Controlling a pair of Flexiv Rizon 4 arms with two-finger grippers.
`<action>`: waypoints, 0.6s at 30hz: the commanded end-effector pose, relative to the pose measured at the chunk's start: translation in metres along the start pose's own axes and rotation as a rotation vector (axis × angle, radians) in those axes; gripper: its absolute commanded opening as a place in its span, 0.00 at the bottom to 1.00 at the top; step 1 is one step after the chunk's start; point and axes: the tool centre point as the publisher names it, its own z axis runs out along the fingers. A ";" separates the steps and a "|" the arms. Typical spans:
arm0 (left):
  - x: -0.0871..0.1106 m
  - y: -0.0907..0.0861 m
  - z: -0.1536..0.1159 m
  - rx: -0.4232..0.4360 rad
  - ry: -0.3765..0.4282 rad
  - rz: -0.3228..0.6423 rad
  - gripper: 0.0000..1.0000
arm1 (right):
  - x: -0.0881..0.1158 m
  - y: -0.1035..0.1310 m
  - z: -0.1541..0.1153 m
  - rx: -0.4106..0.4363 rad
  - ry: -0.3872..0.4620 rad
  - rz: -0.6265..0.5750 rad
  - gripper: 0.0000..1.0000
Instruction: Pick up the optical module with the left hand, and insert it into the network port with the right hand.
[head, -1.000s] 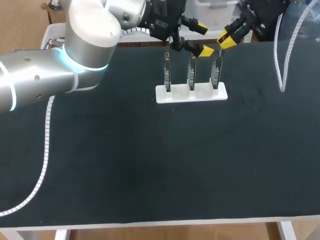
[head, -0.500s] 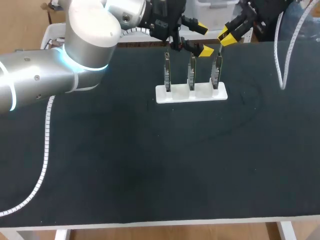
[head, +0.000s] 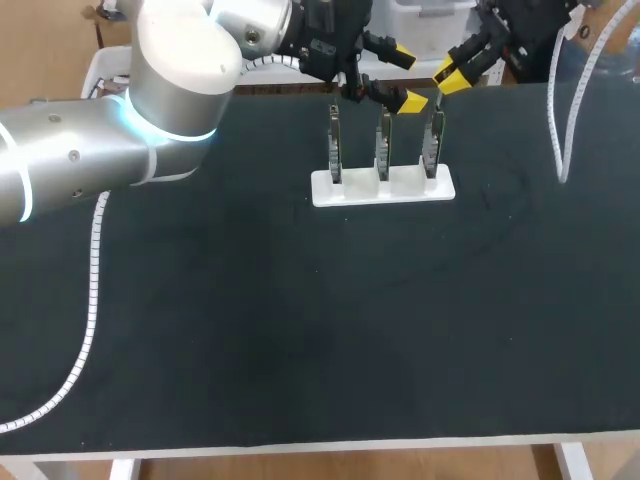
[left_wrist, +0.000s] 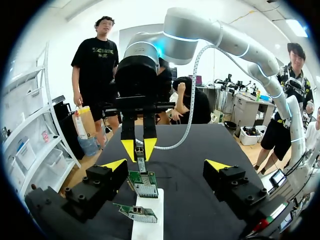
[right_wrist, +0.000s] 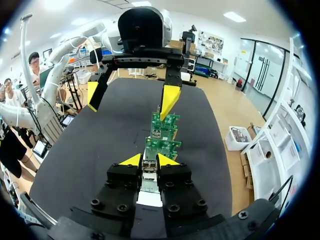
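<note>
Any print on the boards is too small to read.

A white holder (head: 383, 187) stands on the black tabletop (head: 250, 300) near its far edge. It carries three green boards upright in a row: left board (head: 335, 145), middle board (head: 382, 148) and right board (head: 431, 148).

The right tool (head: 448, 76) sits just above the top of the right board. Its yellow tips are drawn close together and pinch the module (right_wrist: 149, 167), a small metal piece held between them from both sides. In the right wrist view the module lines up with the row of boards ahead of it. Whether it touches the board cannot be told.

The left tool (head: 405, 75) hangs behind the holder, beside the right tool, with its fingers spread wide and holding nothing. In the left wrist view the holder and boards lie between its fingers, with the right tool ahead of it.

Compared with a second ago, the right tool has stayed at about the same height above the right board's top, and it has barely shifted over the last half second. The left tool, holder and boards are where they were.
</note>
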 end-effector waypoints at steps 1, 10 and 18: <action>-0.001 -0.001 0.000 -0.002 0.004 -0.001 1.00 | 0.002 -0.008 -0.002 -0.251 -0.004 0.003 0.00; -0.001 -0.001 0.000 -0.002 0.004 -0.001 1.00 | 0.001 -0.009 0.002 -0.263 -0.003 0.001 0.00; -0.001 -0.001 0.000 -0.002 0.004 -0.001 1.00 | -0.005 -0.009 0.000 -0.260 0.001 -0.015 0.00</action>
